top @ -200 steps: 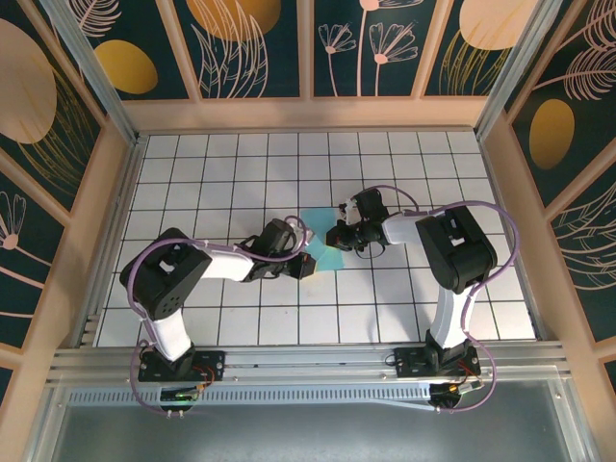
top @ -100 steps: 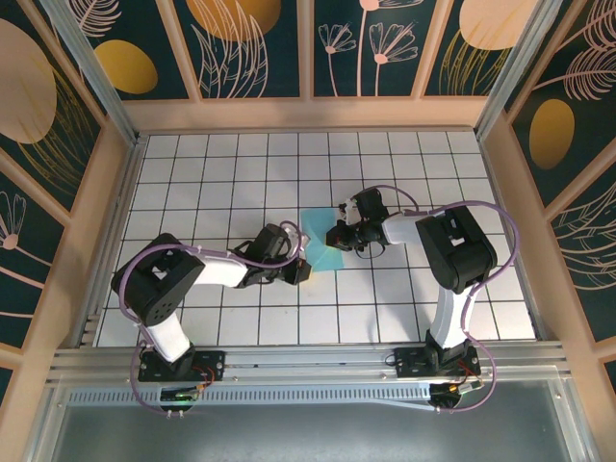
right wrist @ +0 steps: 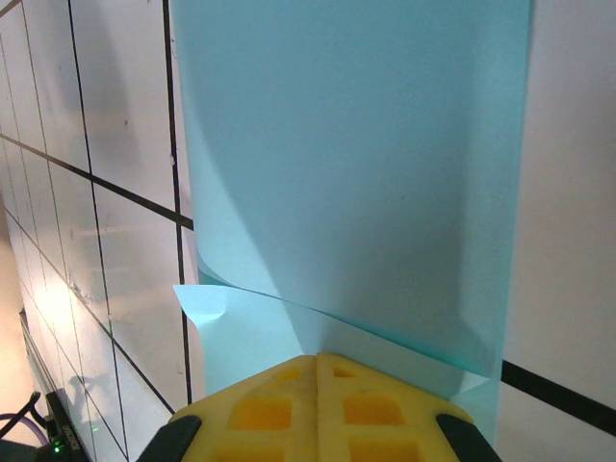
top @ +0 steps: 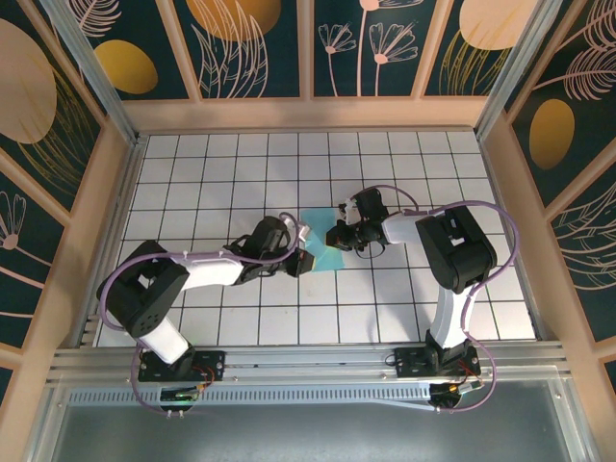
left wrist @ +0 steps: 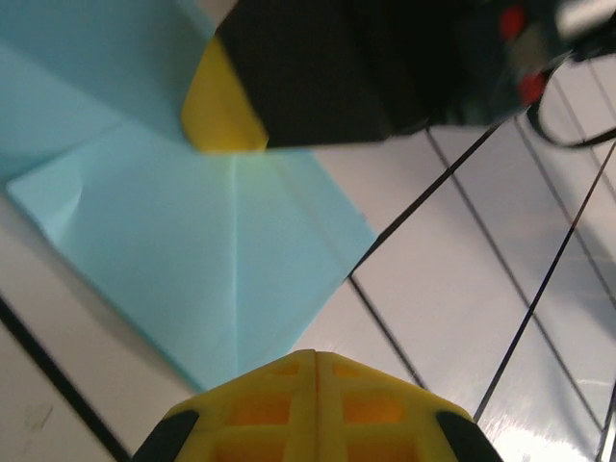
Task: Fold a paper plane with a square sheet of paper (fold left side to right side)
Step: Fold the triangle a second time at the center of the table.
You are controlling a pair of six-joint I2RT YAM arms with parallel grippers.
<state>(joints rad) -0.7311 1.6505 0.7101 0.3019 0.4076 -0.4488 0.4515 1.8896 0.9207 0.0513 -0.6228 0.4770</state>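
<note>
Across white grid-tiled table (top: 192,173): left arm stretched low toward centre, left gripper (top: 305,262) pinched closed on nothing, tip at near-left edge of the square sheet of paper (top: 325,256). Mid-table, partly folded, flap curling up. Right arm bent leftward, right gripper (top: 336,236) closed, tip pressing the sheet.

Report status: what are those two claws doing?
Left gripper shut, near paper. Right gripper shut, tip on paper. Paper creased, one flap curled up. Nothing blocking.
</note>
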